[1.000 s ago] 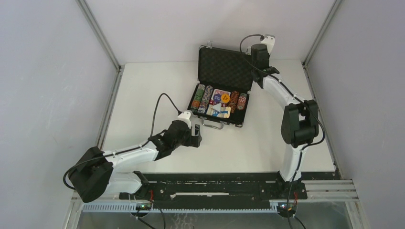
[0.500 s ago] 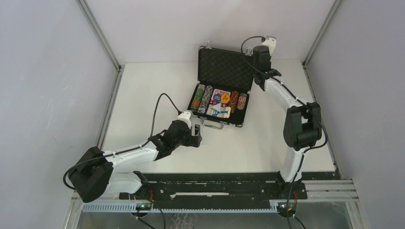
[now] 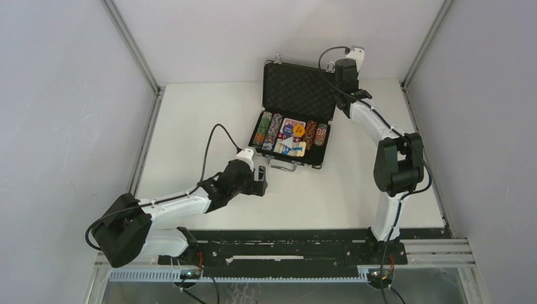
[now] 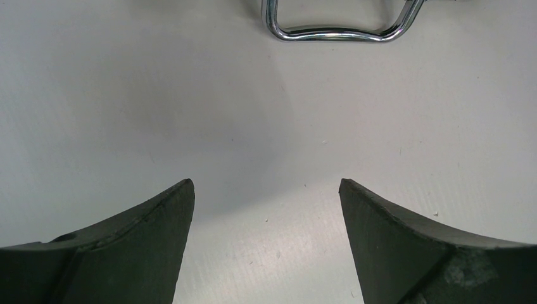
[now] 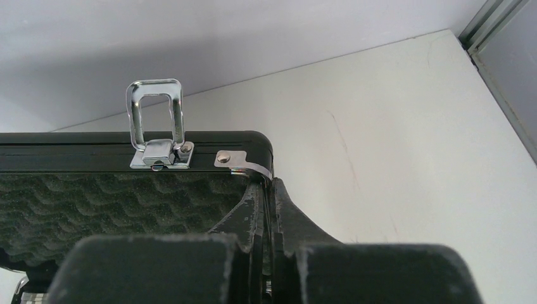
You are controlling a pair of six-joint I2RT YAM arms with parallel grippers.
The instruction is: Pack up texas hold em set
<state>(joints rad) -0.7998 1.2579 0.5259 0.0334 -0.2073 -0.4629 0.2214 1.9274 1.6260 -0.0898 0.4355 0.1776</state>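
Note:
The black briefcase [image 3: 292, 138] lies open mid-table, its foam-lined lid [image 3: 297, 88] upright. Inside it, rows of poker chips [image 3: 266, 130] flank the cards [image 3: 292, 147]. My right gripper [image 3: 337, 90] is at the lid's right edge. In the right wrist view my right gripper [image 5: 266, 187] is shut on that thin edge of the lid [image 5: 114, 202], just below its metal corner. A silver latch [image 5: 156, 124] stands up from the rim. My left gripper [image 3: 258, 180] rests low near the silver handle [image 3: 283, 166]. In the left wrist view the left gripper [image 4: 266, 190] is open and empty, short of the handle [image 4: 335, 30].
White walls and metal frame posts [image 3: 131, 44] enclose the table on three sides. The lid stands close to the back wall [image 5: 253, 38]. Bare white tabletop [image 3: 190, 120] lies left and right of the case.
The right gripper's fingers have closed onto the lid's right edge. Both arms and the case have stayed put.

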